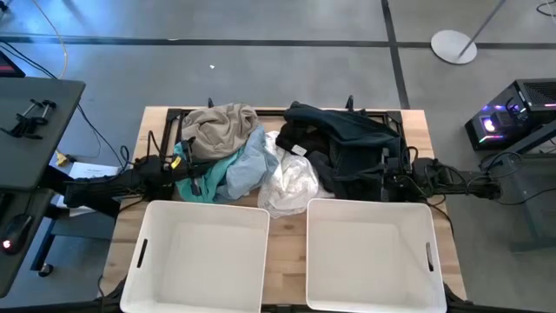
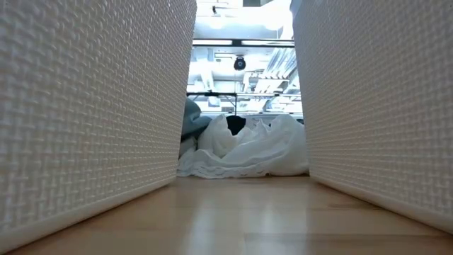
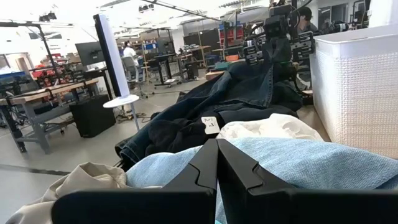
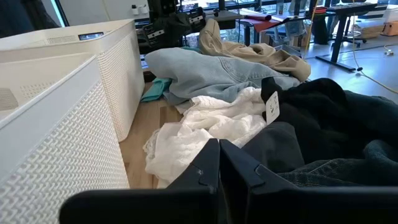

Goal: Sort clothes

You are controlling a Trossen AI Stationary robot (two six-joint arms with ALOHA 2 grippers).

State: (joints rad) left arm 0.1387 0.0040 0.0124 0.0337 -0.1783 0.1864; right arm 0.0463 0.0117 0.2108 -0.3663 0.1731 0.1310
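Sorting looks unstarted: both white baskets [image 1: 201,252] sit empty while the clothes [image 1: 287,156] lie heaped between the left gripper [image 3: 217,163] and right gripper [image 4: 219,163], each closed on nothing.

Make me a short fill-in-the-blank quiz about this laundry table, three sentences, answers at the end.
1. The number of white baskets on the table is ____.
2. The beige garment lies at the far edge, above the teal garment, on the ____ arm's side.
3. The white garment sits between the pale blue garment and the ____ clothes.
4. Both baskets hold ____ clothes.

Answers: two; left; dark; no
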